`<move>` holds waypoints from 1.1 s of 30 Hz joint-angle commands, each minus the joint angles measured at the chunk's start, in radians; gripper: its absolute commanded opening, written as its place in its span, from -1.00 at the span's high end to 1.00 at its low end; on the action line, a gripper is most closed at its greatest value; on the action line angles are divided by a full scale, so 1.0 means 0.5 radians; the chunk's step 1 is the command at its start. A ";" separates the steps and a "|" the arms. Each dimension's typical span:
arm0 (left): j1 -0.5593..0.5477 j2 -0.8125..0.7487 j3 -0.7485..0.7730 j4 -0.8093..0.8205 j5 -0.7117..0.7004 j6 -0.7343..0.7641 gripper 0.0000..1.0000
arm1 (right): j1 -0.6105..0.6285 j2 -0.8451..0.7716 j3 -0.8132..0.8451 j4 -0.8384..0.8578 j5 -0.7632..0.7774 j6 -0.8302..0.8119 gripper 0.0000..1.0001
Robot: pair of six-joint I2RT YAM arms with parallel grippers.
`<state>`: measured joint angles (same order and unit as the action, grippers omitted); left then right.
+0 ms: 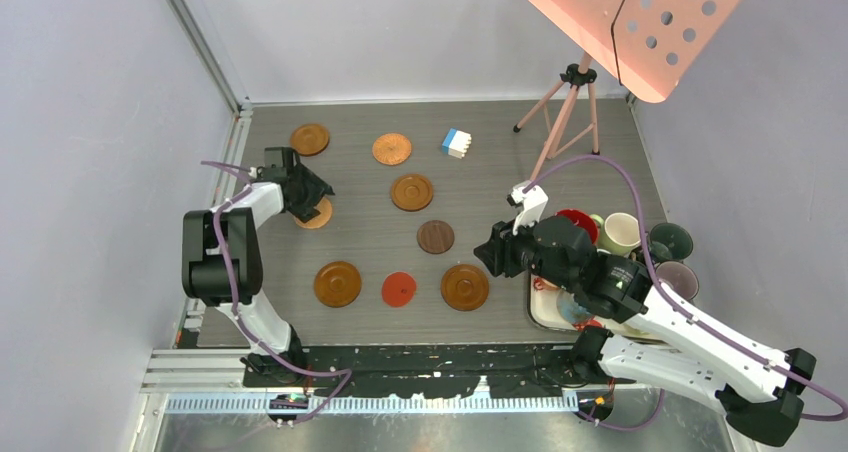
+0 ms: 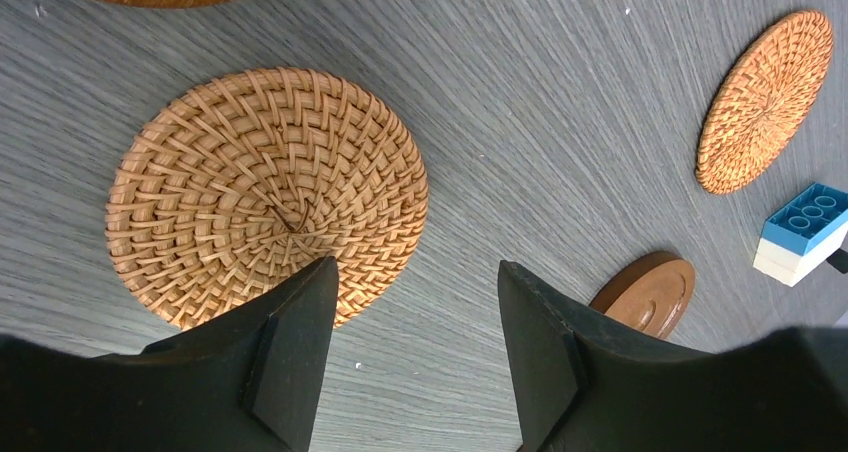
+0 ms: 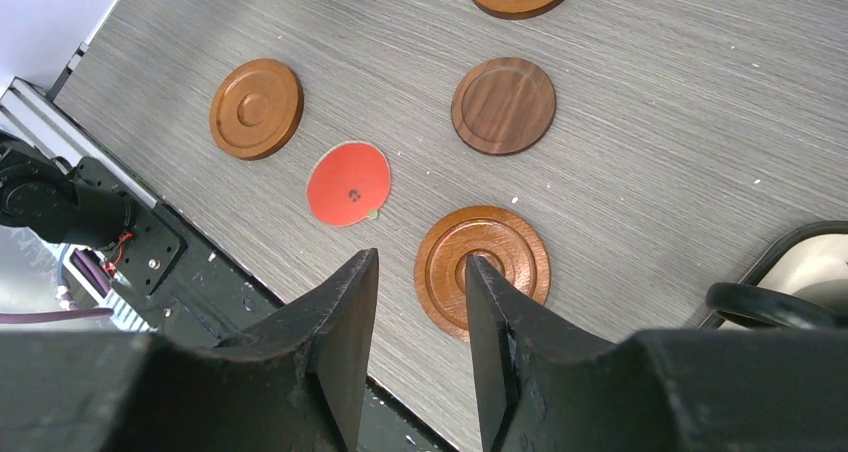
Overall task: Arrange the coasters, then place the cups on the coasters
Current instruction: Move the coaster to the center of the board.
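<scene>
Several round coasters lie spread over the grey table. My left gripper (image 1: 315,196) (image 2: 415,312) hangs open and empty over the near edge of a woven coaster (image 1: 320,216) (image 2: 265,192). Its left finger overlaps that disc's rim in the left wrist view. My right gripper (image 1: 484,255) (image 3: 420,272) is open with nothing between its fingers, high above a rimmed orange-brown coaster (image 1: 465,287) (image 3: 500,257). Nearby lie a red coaster (image 1: 398,289) (image 3: 348,183), a dark brown coaster (image 1: 435,237) (image 3: 503,105) and a brown wooden coaster (image 1: 337,284) (image 3: 256,108). The cups, among them a red cup (image 1: 577,222), a cream cup (image 1: 620,232) and a dark green cup (image 1: 668,240), cluster at the right, behind my right arm.
A blue-and-white block (image 1: 456,143) (image 2: 805,232) sits at the back. A white tray (image 1: 543,312) lies under my right arm. A tripod (image 1: 565,107) with a pink perforated board (image 1: 640,22) stands at the back right. Walls close in the left and right sides.
</scene>
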<state>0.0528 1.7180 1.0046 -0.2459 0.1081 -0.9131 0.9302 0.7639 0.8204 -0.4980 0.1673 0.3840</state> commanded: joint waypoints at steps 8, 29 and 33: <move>-0.066 -0.071 -0.082 0.028 0.095 -0.038 -0.24 | 0.010 -0.057 0.019 0.027 0.060 -0.035 0.11; -0.701 -0.224 -0.258 0.072 0.088 -0.202 -0.22 | 0.008 -0.084 -0.024 0.039 0.076 0.003 0.11; -0.781 -0.250 -0.279 0.099 0.077 -0.243 -0.22 | 0.008 -0.088 -0.024 0.039 0.076 0.002 0.11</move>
<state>-0.3080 1.6287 0.8818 -0.2062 0.1539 -1.0069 0.9302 0.7326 0.8131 -0.5041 0.1867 0.3767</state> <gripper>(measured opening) 0.609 0.446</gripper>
